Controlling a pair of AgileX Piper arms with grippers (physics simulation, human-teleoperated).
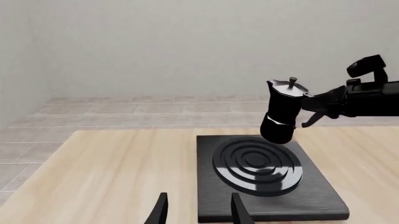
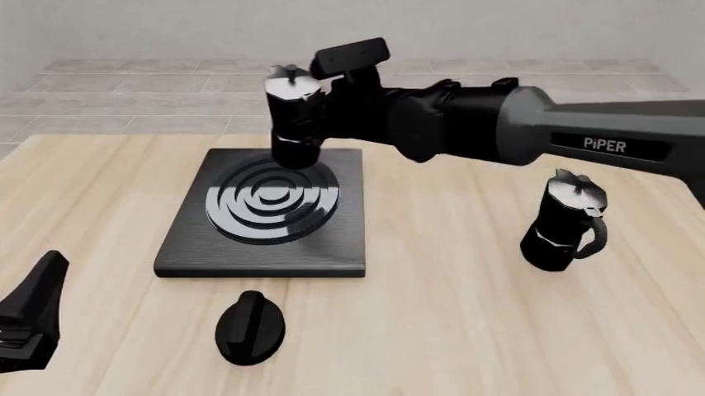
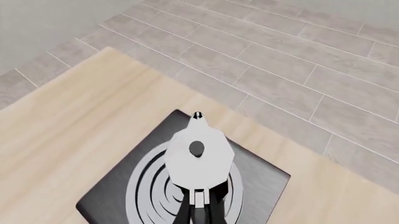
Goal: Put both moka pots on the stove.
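**One pot in the air over the burner, the other on the counter**

On the grey sleeve of my right arm I can read the white word "PiPER"; I see no other writing in any view.

My right gripper (image 2: pixel 330 115) has its fingers closed on the handle of the first glossy black faceted moka pot with silvery lid (image 2: pixel 295 117). The pot hangs upright above the far part of the flat square black stove slab with grey ring burner (image 2: pixel 264 246). In the left wrist view its base (image 1: pixel 279 133) seems lifted, near the far edge of the rings, but I cannot tell if it touches them. In the right wrist view I look straight down on its lid and knob (image 3: pixel 196 148), with the rings around it.

The second identical black moka pot (image 2: pixel 563 223) stands upright on the light wooden counter (image 2: pixel 463 330), well apart from the stove on its right, under my right arm, handle to the right.

A black oval knob with a ridge (image 2: pixel 250 327) lies on the counter just in front of the stove.

My left gripper (image 1: pixel 198 209) is low at the near left, holding nothing; its two fingers (image 1: pixel 160 210) stand apart, pointing at the near edge of the stove.
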